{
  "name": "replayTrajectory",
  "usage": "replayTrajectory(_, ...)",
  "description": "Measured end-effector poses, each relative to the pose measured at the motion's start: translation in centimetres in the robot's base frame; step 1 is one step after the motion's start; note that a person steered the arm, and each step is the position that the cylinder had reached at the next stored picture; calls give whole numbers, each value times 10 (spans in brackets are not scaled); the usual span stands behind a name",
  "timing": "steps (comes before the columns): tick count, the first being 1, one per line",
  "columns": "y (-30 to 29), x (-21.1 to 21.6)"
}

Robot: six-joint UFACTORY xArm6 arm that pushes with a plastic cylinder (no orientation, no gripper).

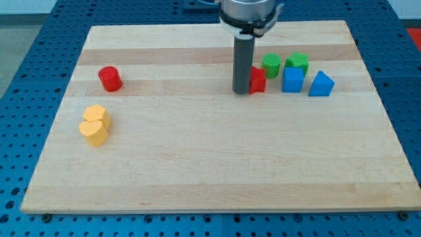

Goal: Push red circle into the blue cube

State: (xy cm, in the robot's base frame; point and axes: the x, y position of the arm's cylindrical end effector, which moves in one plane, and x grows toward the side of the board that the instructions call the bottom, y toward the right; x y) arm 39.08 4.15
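The red circle, a short red cylinder, stands at the view's left on the wooden board. The blue cube stands at the view's upper right. My tip is far to the right of the red circle. It touches the left side of another red block, a star. That red block lies between my tip and the blue cube.
A green cylinder and a green block stand just above the blue cube. A blue triangular block lies to its right. Two yellow blocks sit together at the view's left, below the red circle.
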Motion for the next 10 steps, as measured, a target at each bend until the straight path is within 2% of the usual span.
replayTrajectory(1,-101,1)
replayTrajectory(2,-151,-81)
replayTrajectory(3,-243,-101)
replayTrajectory(4,-298,-29)
replayTrajectory(6,-178,-12)
replayTrajectory(7,-161,-44)
replayTrajectory(8,-141,-15)
replayTrajectory(9,-123,54)
replayTrajectory(10,-87,73)
